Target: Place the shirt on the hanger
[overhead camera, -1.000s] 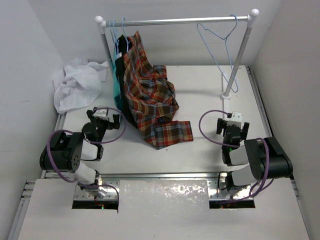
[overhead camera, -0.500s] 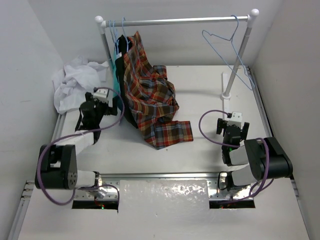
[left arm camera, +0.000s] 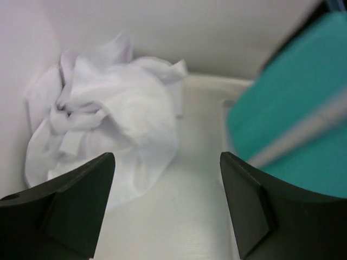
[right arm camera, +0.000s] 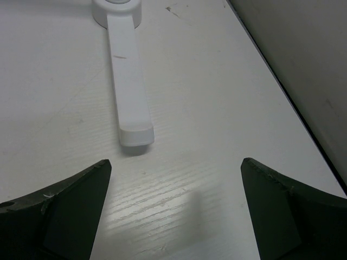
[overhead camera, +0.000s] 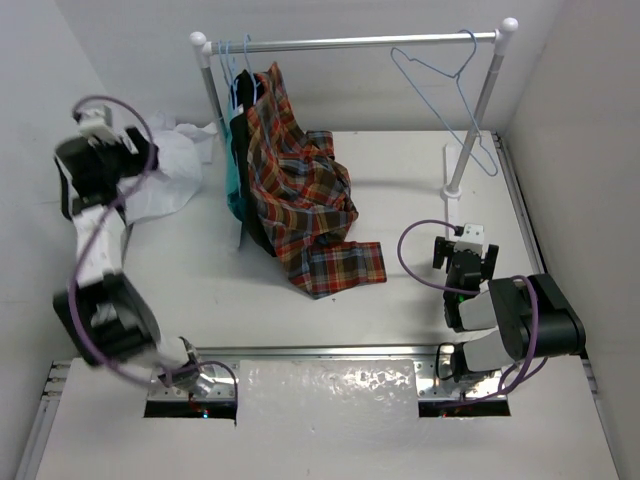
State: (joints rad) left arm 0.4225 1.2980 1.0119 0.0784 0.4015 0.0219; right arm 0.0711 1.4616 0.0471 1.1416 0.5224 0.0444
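Note:
The white shirt [overhead camera: 168, 165] lies crumpled in the back left corner of the table, against the wall. In the left wrist view the shirt [left arm camera: 103, 119] is ahead and to the left of the jaws. My left gripper [overhead camera: 105, 165] is raised over the shirt's left side; in its wrist view the left gripper [left arm camera: 165, 208] is open and empty. The bare light-blue hanger [overhead camera: 440, 75] hangs on the rail near the right post. My right gripper [overhead camera: 465, 242] rests low at the right, open and empty in its wrist view [right arm camera: 173, 211].
A clothes rack [overhead camera: 350, 42] spans the back. A red plaid shirt [overhead camera: 300, 190] and teal and black garments [overhead camera: 238, 150] hang at its left end; the teal one [left arm camera: 293, 124] is close right of my left gripper. The rack's white foot [right arm camera: 127, 81] lies ahead of my right gripper. Walls close both sides.
My left arm has swung up and to the back left, from the table's left middle to over the white shirt. The bare hanger has swung on the rail. The right arm has not moved.

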